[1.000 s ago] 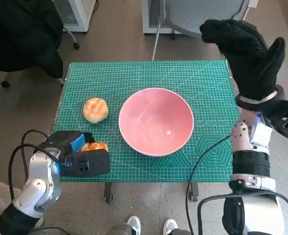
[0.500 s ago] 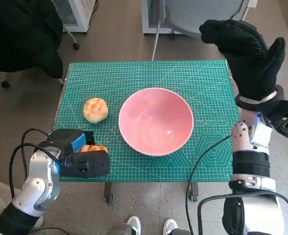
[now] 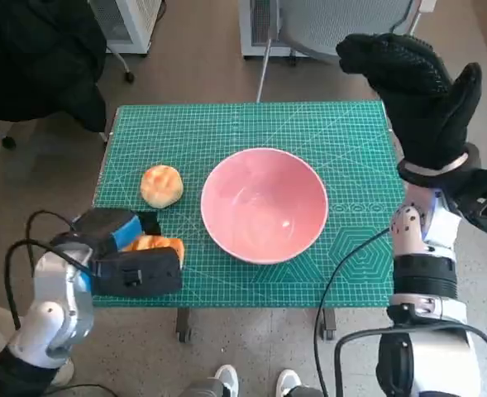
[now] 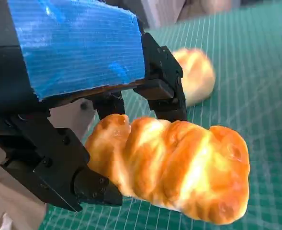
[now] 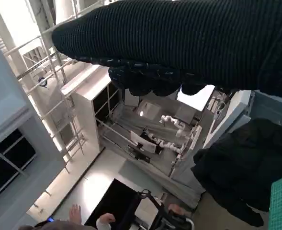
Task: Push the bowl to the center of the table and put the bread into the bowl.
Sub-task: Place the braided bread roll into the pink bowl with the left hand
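Observation:
A pink bowl [image 3: 264, 204] stands near the middle of the green mat [image 3: 226, 132]. My left hand [image 3: 119, 252] is at the mat's front left corner and grips a twisted golden bread [image 3: 154, 244], which fills the left wrist view [image 4: 179, 167] between the black fingers [image 4: 162, 91], lifted a little off the mat. A round bun [image 3: 162, 185] lies on the mat left of the bowl, and shows behind the held bread [image 4: 198, 74]. My right hand [image 3: 417, 91] is raised above the mat's right edge, fingers spread, holding nothing.
A dark coat [image 3: 36, 58] hangs over a chair at the back left. A white unit and a chair base [image 3: 326, 25] stand behind the table. Shoes [image 3: 255, 382] show at the front edge. The right wrist view looks into the room, with a person [image 5: 107, 221] far off.
My left hand has lifted slightly with the twisted bread in its grip. The bowl, the bun and the right hand stay where they were.

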Tool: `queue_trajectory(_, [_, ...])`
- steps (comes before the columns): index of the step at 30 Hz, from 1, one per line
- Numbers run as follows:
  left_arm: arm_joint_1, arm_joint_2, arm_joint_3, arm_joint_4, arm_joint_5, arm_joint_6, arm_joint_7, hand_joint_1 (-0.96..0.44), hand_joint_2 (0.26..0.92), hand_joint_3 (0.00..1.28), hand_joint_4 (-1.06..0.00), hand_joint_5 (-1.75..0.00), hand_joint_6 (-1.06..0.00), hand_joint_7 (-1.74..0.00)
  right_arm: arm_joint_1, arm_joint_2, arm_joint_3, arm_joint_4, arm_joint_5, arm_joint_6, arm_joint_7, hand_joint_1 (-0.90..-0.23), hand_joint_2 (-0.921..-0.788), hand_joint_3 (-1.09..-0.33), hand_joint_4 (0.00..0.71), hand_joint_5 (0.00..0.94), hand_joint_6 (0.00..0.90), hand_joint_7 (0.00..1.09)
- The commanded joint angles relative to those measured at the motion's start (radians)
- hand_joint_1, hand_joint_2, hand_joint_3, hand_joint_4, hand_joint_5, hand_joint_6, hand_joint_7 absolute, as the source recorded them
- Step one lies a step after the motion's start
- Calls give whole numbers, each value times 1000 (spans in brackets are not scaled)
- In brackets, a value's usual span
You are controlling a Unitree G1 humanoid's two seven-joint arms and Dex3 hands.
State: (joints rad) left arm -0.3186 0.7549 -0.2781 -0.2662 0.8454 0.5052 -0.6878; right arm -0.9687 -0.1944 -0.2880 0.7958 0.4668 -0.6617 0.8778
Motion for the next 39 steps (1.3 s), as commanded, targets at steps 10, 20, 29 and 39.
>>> queue_trajectory(10, [-70,34,115,-218,-32,-33,-110,3,814,217,-748,-1253,-704,-964,9,-7,2,18,-3,8,10,-721,-921,-749,194,1,255,6])
queue_trajectory(20, [-156,44,168,-265,-73,-135,-100,4,809,194,-793,-1192,-733,-938,10,-8,1,14,1,14,16,-728,-921,-744,195,1,256,6])
queue_trajectory(29, [-250,2,124,-244,-49,-197,-91,4,807,195,-788,-1183,-740,-949,14,-12,-1,7,4,15,22,-733,-921,-742,196,1,257,6])
queue_trajectory(39, [-387,-44,36,-192,16,-237,-123,3,891,131,-702,-1179,-597,-1182,26,-17,-1,-13,1,16,19,-734,-921,-744,195,0,256,5])
